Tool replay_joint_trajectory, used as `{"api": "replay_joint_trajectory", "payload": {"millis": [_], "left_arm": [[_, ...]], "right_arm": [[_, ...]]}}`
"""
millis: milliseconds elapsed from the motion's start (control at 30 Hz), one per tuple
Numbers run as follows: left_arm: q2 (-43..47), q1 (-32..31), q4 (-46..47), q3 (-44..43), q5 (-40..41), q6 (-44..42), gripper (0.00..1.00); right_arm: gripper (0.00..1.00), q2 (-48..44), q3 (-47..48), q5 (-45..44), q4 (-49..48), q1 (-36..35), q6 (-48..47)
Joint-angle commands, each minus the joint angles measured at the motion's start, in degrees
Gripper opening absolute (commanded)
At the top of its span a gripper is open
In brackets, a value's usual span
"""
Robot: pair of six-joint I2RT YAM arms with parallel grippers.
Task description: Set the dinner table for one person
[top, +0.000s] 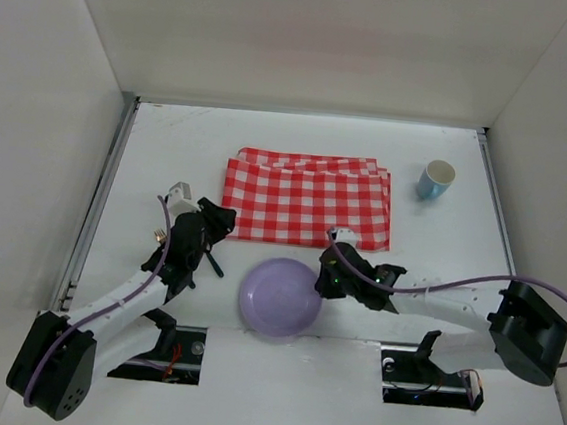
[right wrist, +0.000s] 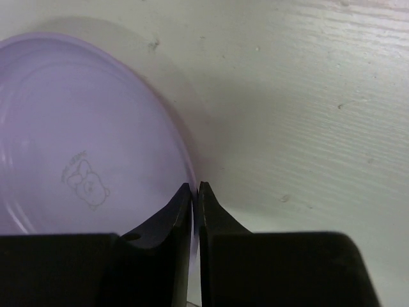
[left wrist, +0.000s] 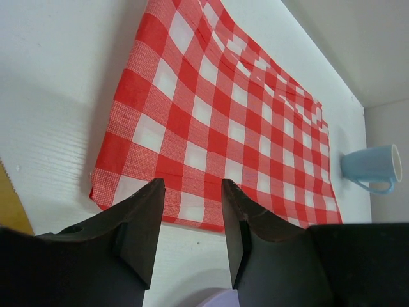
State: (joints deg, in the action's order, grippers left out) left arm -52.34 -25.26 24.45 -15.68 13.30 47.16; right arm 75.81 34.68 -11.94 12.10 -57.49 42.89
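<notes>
A lilac plate (top: pixel 278 297) lies on the white dinner table (top: pixel 169 151) near its front edge, just below a folded red-and-white checked cloth (top: pixel 308 199). My right gripper (top: pixel 324 277) is shut on the plate's right rim; in the right wrist view the fingers (right wrist: pixel 185 211) pinch the thin edge of the plate (right wrist: pixel 83 141). My left gripper (top: pixel 220 229) is open and empty, left of the plate, at the cloth's near left corner (left wrist: pixel 217 121). A light blue cup (top: pixel 434 179) stands upright right of the cloth, and it shows in the left wrist view (left wrist: pixel 374 167).
Thin metal rails run along the table's left (top: pixel 99 195) and right (top: pixel 494 213) sides, with white walls close around. A sliver of the plate (left wrist: pixel 220 298) shows under my left fingers. Something tan (left wrist: pixel 11 204) shows at the left edge of the left wrist view.
</notes>
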Motion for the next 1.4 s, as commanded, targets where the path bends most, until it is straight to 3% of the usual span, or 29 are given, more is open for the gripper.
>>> {"api": "replay_joint_trajectory", "payload": {"millis": [0,167,467,667,1000,1033,1200,1367], "left_arm": [[1.27,0.87,2.71,0.83,1.46,-0.75,0.39],[0.22,2.27,4.55,1.79,1.12,0.3,0.4],[-2.33,2.01,8.33,4.08,1.47,0.66,0.4],[-4.18,0.96,9.83,4.08,1.03,0.66,0.4],[-5.76,0.34,10.53,3.99,1.03,0.83,0.4],[-5.93,0.25,10.79,3.99,0.85,0.92,0.4],[-5.76,0.25,10.89,4.08,0.85,0.83,0.4],[-6.03,-0.1,10.89,3.82,0.5,1.01,0.4]], "right_arm": [[0.1,-3.38,3.2,-1.59,-1.81,-0.29,0.09],[0.1,-4.45,8.29,-1.33,-2.16,8.3,-2.37],[0.1,14.08,23.76,1.48,-6.99,25.19,-5.28],[0.1,23.85,31.59,1.93,-6.91,27.92,-3.44],[0.15,27.55,31.24,1.93,-7.7,29.41,-1.06],[0.16,27.64,30.98,1.93,-7.79,29.5,-0.88],[0.47,23.52,29.22,1.4,-7.44,29.24,-2.28],[0.55,12.37,24.66,0.87,-6.04,29.85,-5.18]]}}
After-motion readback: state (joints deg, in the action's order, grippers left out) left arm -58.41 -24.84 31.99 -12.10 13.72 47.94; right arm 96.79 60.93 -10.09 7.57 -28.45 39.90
